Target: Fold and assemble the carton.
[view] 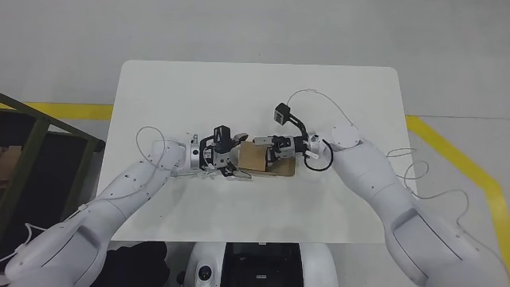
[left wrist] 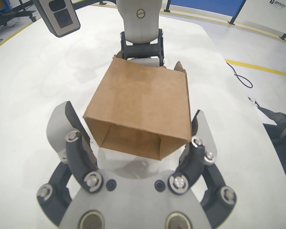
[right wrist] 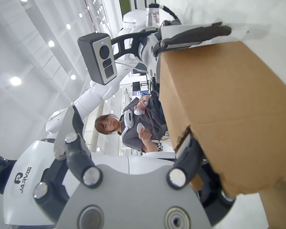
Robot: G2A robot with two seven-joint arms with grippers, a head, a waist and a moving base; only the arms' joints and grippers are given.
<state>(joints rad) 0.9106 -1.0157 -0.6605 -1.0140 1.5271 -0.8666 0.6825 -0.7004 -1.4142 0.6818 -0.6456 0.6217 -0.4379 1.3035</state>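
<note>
One carton (view: pixel 255 158) lies between left gripper (left wrist: pixel 134 116) and right gripper (view: pixel 276 151)

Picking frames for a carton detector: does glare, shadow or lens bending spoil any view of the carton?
Top view: even light, no glare on the carton. Left wrist view: wide lens bows the table edge; carton evenly lit, its open inside darker. Right wrist view: bright ceiling lights glare in the background; carton face itself free of glare.
</note>
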